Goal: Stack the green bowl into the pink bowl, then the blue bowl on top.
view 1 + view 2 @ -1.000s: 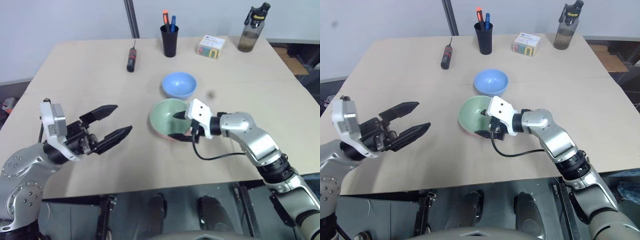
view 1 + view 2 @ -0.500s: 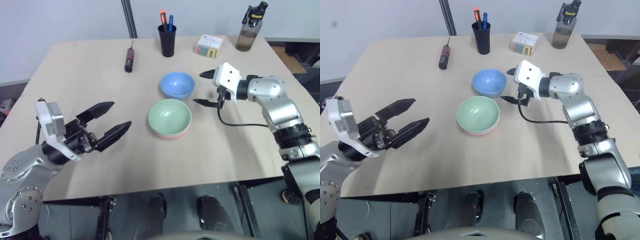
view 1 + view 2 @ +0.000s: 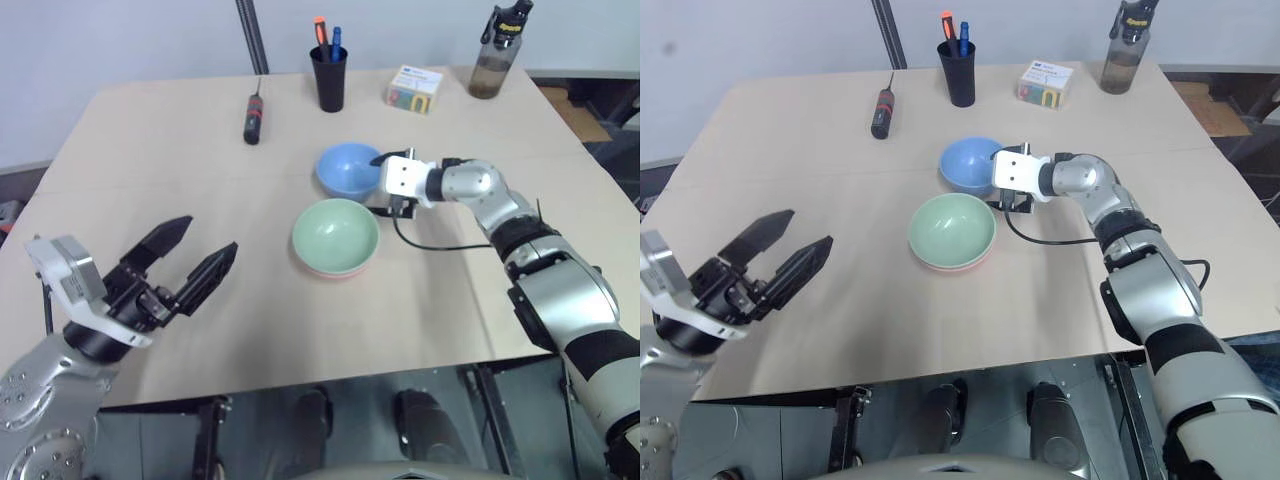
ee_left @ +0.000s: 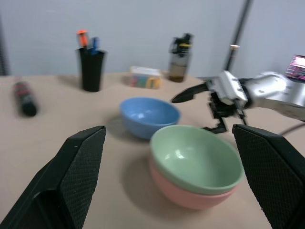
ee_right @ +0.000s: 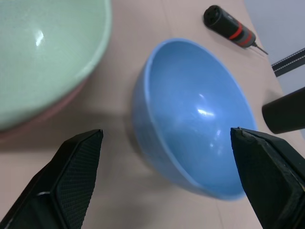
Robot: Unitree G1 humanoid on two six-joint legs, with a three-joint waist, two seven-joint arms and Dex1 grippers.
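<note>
The green bowl (image 3: 336, 233) sits nested in the pink bowl (image 3: 336, 270), whose rim shows below it, at mid-table. Just behind them stands the blue bowl (image 3: 349, 170), upright on the table. My right gripper (image 3: 378, 185) is open at the blue bowl's right side, one finger by the rim's far part and one by its near part, holding nothing. In the right wrist view the blue bowl (image 5: 195, 119) lies between the spread fingers (image 5: 76, 176). My left gripper (image 3: 208, 236) hangs open over the front left of the table, well away from the bowls.
Along the table's back stand a black pen cup (image 3: 329, 75), a small colourful box (image 3: 414, 88) and a dark water bottle (image 3: 493, 55). A black screwdriver (image 3: 251, 118) lies at the back left. A dark pole (image 3: 250, 45) rises behind the table.
My right gripper left the green bowl, swung right and back, rolled, and now stands at the blue bowl's right side. My left arm drew back toward the front left. The bowls stayed put.
</note>
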